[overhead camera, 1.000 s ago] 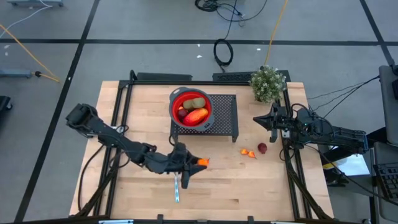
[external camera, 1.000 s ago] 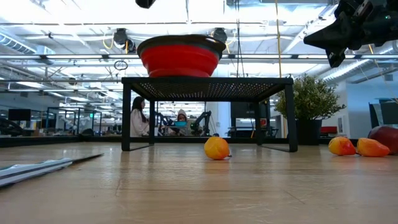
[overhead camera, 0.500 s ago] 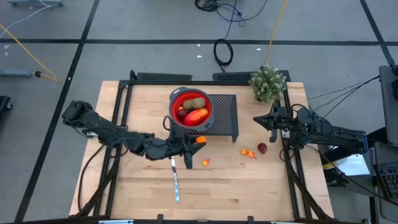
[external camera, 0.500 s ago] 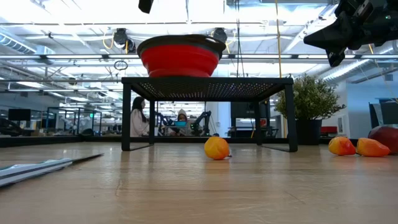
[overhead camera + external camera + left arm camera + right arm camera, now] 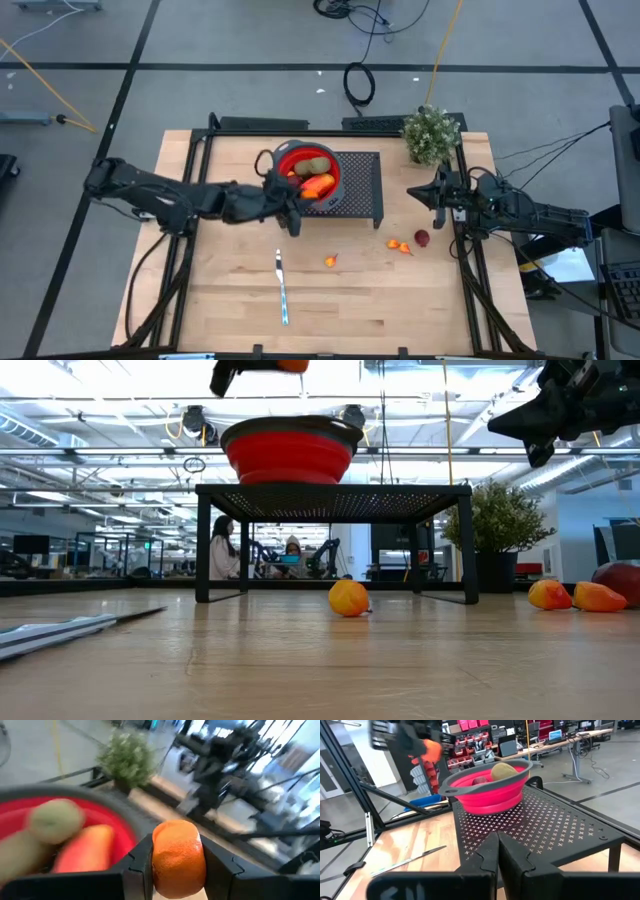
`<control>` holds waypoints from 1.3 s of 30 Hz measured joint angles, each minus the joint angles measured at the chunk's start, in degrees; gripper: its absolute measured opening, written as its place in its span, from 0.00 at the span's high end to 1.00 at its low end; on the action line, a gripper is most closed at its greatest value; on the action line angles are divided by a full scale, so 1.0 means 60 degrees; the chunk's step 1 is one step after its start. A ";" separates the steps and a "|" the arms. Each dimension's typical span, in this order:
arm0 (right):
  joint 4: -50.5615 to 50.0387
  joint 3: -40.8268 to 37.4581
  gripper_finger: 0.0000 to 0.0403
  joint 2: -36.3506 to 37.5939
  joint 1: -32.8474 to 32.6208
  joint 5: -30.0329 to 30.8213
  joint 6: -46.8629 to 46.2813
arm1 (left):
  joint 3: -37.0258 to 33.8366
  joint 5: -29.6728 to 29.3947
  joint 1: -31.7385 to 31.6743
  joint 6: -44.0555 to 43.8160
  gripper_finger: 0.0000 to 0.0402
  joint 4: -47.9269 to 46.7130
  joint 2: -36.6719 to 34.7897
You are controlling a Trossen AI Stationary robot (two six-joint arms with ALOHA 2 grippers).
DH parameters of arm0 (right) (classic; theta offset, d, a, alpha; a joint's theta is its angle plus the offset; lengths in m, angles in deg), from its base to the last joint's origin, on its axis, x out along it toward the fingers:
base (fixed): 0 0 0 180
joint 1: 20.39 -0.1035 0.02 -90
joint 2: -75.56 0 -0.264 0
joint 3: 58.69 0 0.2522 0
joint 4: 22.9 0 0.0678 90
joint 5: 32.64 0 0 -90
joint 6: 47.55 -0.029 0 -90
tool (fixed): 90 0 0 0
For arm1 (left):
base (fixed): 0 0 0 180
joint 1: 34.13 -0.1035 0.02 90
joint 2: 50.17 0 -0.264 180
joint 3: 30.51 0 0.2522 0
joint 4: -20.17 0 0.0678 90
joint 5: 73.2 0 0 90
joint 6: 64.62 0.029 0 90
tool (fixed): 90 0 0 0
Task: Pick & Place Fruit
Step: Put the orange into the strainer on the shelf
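Observation:
The red bowl with a grey rim stands on a black perforated stand. It holds a brown-green kiwi-like fruit and a red-orange oval. My left gripper hangs over the bowl's near-left rim, shut on a small orange fruit. One tiny orange piece lies on the table, two more sit to its right, and a dark red one lies beside them. My right gripper waits, shut, to the right of the stand. My left gripper pinches the small orange fruit by its two sides between both fingers. The fruit is lifted clear, above the level of the bowl's rim.
A silver knife lies on the near part of the table. A potted plant stands at the far right corner. Black frame rails run along the left and right sides. Bare wood shows in the near half.
My left gripper, shut on the orange fruit, has travelled from above the table's middle near the knife toward the far edge, ending over the bowl's near-left rim. The loose fruit on the table and my right arm have stayed put.

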 joint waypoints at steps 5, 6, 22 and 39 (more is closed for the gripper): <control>0.0063 0.0000 1.00 -0.0009 0.0000 0.0007 0.0000 | -0.0017 0.0808 -0.0871 0.0319 0.71 -0.0684 -0.0399; 0.0061 0.0000 1.00 -0.0010 0.0000 0.0007 0.0000 | -0.0004 0.0966 -0.1061 0.0420 0.71 -0.0616 -0.0419; 0.0061 0.0000 1.00 -0.0013 0.0000 -0.0001 -0.0004 | -0.0006 0.2715 -0.3577 0.1296 0.71 -0.1510 -0.0549; 0.0064 -0.0007 1.00 -0.0013 0.0000 -0.0004 -0.0070 | 0.2264 0.3139 -0.4668 0.2615 0.71 -0.4460 0.0447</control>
